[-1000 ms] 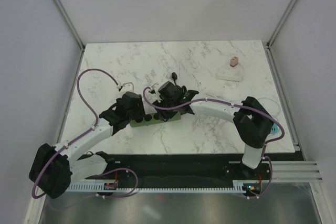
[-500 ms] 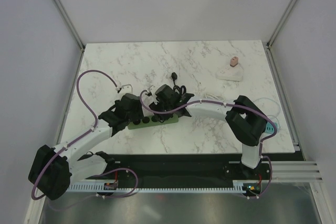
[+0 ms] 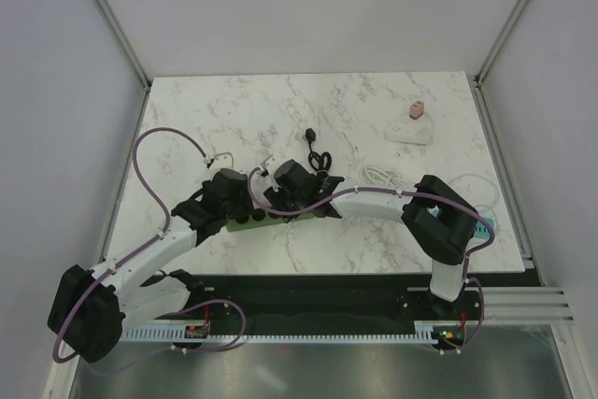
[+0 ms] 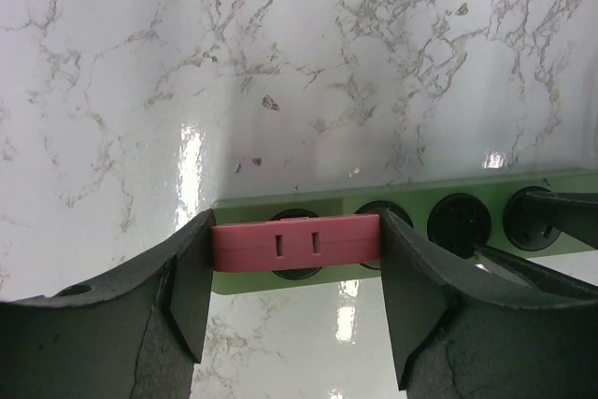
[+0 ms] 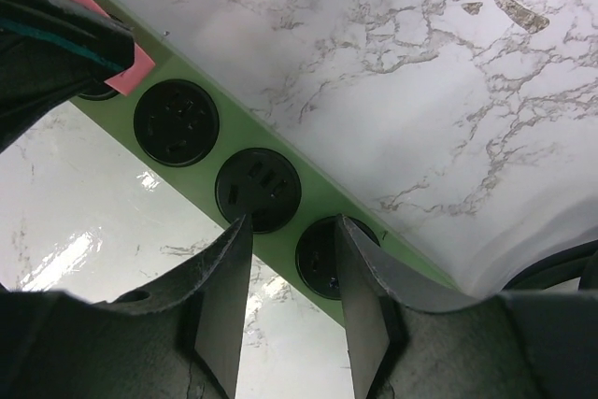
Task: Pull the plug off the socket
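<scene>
green power strip (image 3: 280, 217) lying across the middle of the white marble table (image 3: 374, 109), a bit left of centre in the top view. black round sockets (image 5: 177, 122) in a row along it.

pink plug (image 4: 297, 242) at the left end of the strip, right over one socket, low in the middle of the left wrist view. left gripper (image 4: 297, 273) about half open and clamped on that pink plug. one dark finger (image 4: 192, 277) pressed flat on each short end of it. two little slots on the side of the plug facing the camera.

right gripper (image 5: 291, 296) also about half open, down on the strip just to the right of the plug. one socket between its fingers (image 5: 224, 306), another just above them in the right wrist view. hard to tell from here whether squeezing the strip or only resting on top of it. pink corner of the plug peeking out at the upper left of that view, under a dark finger of the other gripper.

both grippers side by side, almost touching, in the top view.

black cord (image 3: 316, 149) curled up just above the strip. white cable (image 3: 378, 175) to the right of it. small pink block (image 3: 418, 110) on a white base (image 3: 411, 131) far off at the upper right of the table.
</scene>
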### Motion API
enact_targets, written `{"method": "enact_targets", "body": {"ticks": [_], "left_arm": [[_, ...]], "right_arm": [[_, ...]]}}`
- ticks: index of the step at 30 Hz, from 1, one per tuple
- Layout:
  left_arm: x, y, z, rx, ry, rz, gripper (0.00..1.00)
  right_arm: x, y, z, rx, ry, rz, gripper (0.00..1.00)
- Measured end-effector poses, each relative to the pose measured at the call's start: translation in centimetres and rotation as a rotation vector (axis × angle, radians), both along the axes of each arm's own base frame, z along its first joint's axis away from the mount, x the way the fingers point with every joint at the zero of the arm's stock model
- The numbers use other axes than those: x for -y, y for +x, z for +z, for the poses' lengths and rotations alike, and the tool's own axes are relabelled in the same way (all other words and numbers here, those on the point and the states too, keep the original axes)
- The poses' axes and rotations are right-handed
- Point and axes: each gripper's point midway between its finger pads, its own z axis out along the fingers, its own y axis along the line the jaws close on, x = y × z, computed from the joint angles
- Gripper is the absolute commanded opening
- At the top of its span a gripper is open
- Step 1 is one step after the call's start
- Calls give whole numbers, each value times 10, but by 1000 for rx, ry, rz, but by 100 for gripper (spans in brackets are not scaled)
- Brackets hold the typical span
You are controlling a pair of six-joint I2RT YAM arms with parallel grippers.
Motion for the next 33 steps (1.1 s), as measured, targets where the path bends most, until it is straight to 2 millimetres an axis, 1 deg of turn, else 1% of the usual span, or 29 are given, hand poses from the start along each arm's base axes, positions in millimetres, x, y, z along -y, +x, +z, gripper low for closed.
{"method": "enact_targets", "body": {"ticks": [6, 11, 13, 17, 19, 21, 23, 28, 31, 33], "left_arm": [[0, -9, 1, 0, -27, -14, 2], [-1, -10, 7, 16, -43, -7, 2], [-3, -8, 16, 48, -59, 4, 2], [21, 1, 49, 139, -181, -54, 2], [26, 4, 63, 185, -221, -68, 2], [26, 4, 73, 208, -232, -67, 2], [22, 5, 78, 205, -215, -49, 2], [-4, 11, 95, 195, -113, 79, 2], [-14, 11, 105, 207, -89, 134, 2], [-19, 12, 107, 206, -81, 159, 2]], "right_arm": [[2, -3, -5, 38, 24, -40, 45], [2, 1, -7, 63, 75, -102, 45], [0, 2, -7, 67, 98, -127, 45], [-11, 7, -7, 66, 161, -156, 45], [-16, 9, -7, 66, 191, -168, 45], [-19, 10, -7, 64, 215, -178, 45], [-22, 11, -7, 64, 240, -188, 45], [-24, 11, -6, 61, 286, -205, 45], [-25, 11, -5, 57, 306, -212, 45], [-26, 10, -5, 55, 318, -214, 45]]}}
